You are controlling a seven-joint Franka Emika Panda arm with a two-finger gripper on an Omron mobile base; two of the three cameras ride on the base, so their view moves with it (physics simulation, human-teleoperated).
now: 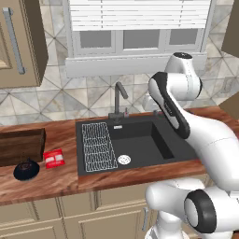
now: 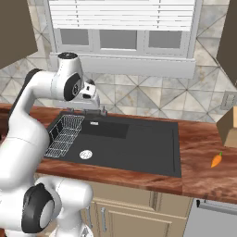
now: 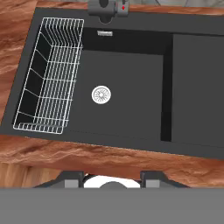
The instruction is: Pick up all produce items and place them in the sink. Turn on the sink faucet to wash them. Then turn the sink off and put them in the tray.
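The first step is not yet begun: the carrot (image 2: 216, 160) lies on the counter (image 2: 208, 176) right of the sink (image 2: 139, 148), well apart from the claw (image 3: 112, 177), which looks open and empty above the basin and must reach rightward.

A blinded window (image 1: 140, 23) sits above a diamond-tiled wall (image 1: 60, 95), with beige cabinets (image 1: 46, 214) under the wooden counter (image 1: 60, 179).
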